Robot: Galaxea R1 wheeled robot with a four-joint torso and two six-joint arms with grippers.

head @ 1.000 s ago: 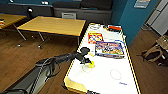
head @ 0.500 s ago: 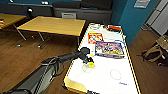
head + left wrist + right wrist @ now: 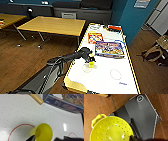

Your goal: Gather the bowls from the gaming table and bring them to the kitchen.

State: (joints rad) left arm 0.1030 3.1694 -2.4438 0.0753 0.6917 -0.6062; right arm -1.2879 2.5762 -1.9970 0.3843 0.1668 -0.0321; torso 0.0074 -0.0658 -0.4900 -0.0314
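Left claw point(image 3: 91, 60) pinching yellow cup point(image 3: 91, 64) above table point(image 3: 130, 72), apparently to clear it. Right claw state indeterminable; yellow colander point(image 3: 110, 129) beneath it.

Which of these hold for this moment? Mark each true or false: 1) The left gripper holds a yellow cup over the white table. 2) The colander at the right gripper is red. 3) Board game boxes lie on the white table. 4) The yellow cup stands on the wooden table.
1) True: the left gripper has the yellow cup above the white table.
2) False: the colander is yellow, seen over the wood floor in the right wrist view.
3) True: board game boxes lie further along the table.
4) False: the cup is over the white table; the wooden table stands apart to the side.
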